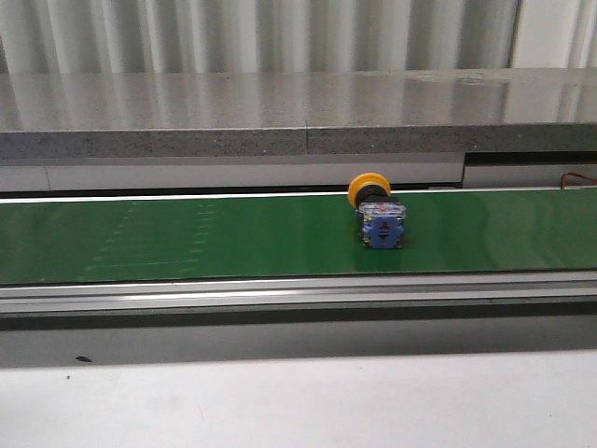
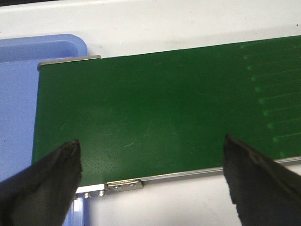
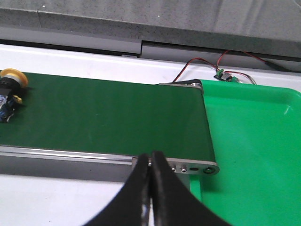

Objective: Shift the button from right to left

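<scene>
While your right black gripper (image 3: 150,188) sits pinched empty and your left black gripper (image 2: 150,174) gapes wide over bare belt, the small yellow-capped, blue-fronted button (image 1: 378,217) lies on the green conveyor belt (image 1: 187,238), where a late grab could miss it.

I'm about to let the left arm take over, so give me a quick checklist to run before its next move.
1. Button lying on the green belt, nothing gripping it: ok.
2. Left gripper open, nothing between the fingers: ok.
3. Button within the left wrist view: not ok, only belt shows.
4. Right gripper shut, empty, away from the button: ok.
5. Blue tray sits at the belt's end: ok.
6. Belt running or stopped: cannot tell.
</scene>
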`<move>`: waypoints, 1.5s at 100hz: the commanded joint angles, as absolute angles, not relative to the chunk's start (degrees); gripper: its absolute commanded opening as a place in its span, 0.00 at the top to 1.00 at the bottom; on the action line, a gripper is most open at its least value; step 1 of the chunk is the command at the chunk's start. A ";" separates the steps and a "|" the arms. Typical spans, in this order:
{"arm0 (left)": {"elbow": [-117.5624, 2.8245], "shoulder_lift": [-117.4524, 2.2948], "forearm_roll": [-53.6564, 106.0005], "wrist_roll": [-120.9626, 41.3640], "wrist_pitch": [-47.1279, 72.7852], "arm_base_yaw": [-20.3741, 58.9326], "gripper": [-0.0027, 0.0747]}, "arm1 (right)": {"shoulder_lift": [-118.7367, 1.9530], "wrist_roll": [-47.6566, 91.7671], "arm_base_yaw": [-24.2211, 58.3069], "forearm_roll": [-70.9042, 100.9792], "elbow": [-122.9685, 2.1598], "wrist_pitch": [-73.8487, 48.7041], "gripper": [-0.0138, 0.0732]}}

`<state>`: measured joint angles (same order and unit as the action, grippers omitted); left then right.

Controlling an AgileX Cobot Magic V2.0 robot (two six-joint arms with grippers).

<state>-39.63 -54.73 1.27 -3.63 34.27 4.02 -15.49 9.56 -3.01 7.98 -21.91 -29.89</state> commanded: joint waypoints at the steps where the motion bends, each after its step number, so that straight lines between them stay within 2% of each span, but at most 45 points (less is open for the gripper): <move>1: -41.86 -55.39 1.85 -3.23 29.86 4.39 0.14 | -15.94 10.12 -3.01 7.89 -23.36 -25.42 0.92; 20: -43.03 -56.98 5.24 -3.23 29.54 4.39 0.14 | -15.94 10.12 -3.01 7.89 -23.36 -25.42 0.92; 44: -51.51 -62.68 13.56 -2.59 42.26 5.96 0.14 | -15.94 10.12 -3.01 7.89 -23.36 -25.42 0.92; 90: -68.87 -82.48 13.09 10.48 49.19 23.82 0.14 | -15.94 10.12 -3.01 7.89 -23.36 -25.42 0.92; 125: -85.36 -98.50 9.98 15.50 58.38 30.09 0.14 | -15.94 10.12 -3.01 7.89 -23.36 -25.42 0.92; 150: -90.90 -104.16 5.95 19.69 59.87 32.36 0.14 | -15.94 10.12 -3.01 7.89 -23.36 -25.42 0.92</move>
<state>-88.13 -105.63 6.24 18.13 59.88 31.75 -15.49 9.60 -3.01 7.98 -21.91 -29.89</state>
